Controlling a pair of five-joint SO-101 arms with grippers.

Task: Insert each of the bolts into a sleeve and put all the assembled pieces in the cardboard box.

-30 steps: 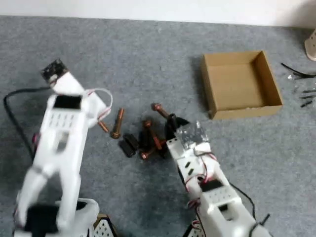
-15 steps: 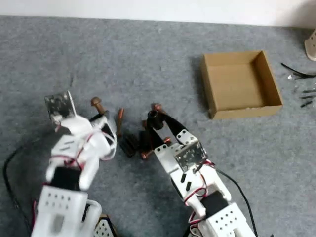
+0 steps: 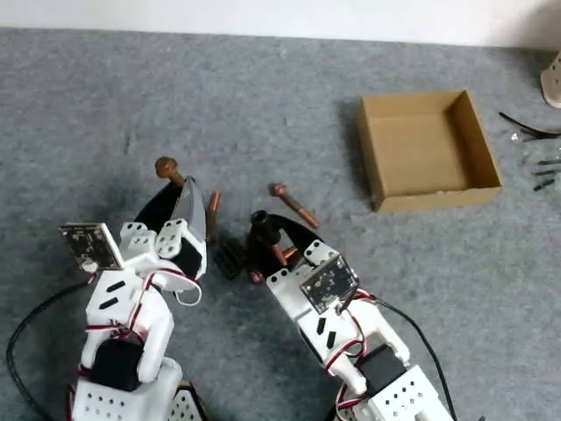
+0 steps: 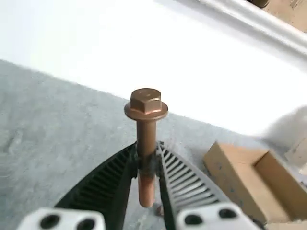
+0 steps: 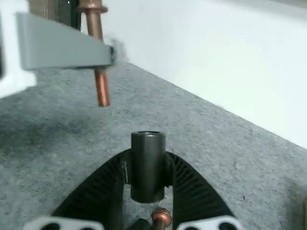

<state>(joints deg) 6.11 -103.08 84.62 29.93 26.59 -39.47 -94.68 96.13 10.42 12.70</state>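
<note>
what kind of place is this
Probably a robotics test bench: the left tool holds a bolt, the right tool a sleeve, over a grey mat with a box and loose wires.

I can read no text, number or sign anywhere here. The box (image 3: 438, 198) shows plain cardboard walls. Any marks on the small circuit boards (image 3: 88, 247) at my wrists are too small to make out.
</note>
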